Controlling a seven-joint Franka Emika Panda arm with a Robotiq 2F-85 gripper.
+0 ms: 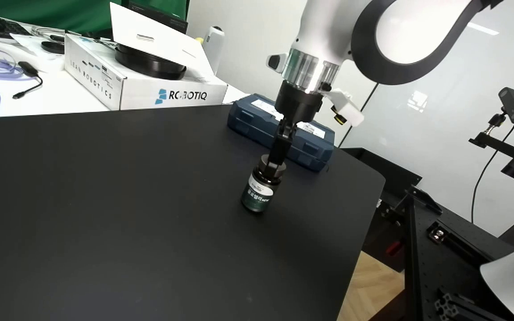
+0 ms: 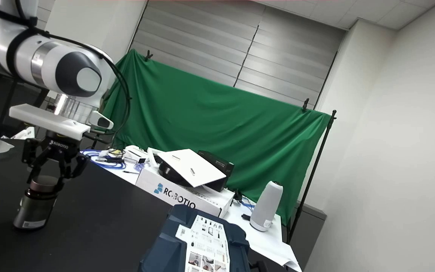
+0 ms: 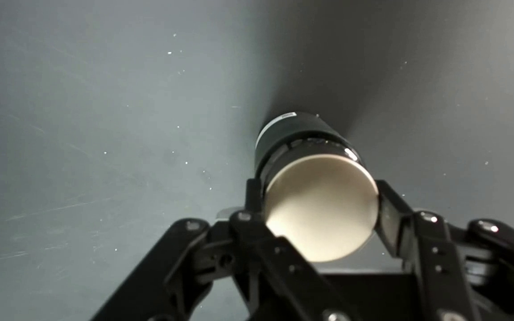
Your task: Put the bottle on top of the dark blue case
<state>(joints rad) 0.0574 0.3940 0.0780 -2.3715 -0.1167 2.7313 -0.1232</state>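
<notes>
Gripper (image 3: 316, 189) is straddling the bottle (image 1: 259, 191) at its cap (image 3: 321, 209), jaws sitting at cap width and apparently touching both sides; reading it as gripped. Bottle is standing upright just below frame centre in an exterior view, apparently resting on the black table (image 1: 105, 214); can't tell if the base is slightly raised. Grasp is looking done; lift, carry and release onto the dark blue case (image 2: 198, 241) are waiting. Case is lying at bottom centre in an exterior view, apart from the bottle. Table is looking specked and scuffed in the wrist view. White bench (image 1: 60, 96) is running across upper left in an exterior view, carrying the Robotiq box (image 1: 143, 91). Green cloth (image 2: 217, 121) is hanging across mid-frame in an exterior view, grey slatted blinds (image 2: 202, 45) rising behind.
</notes>
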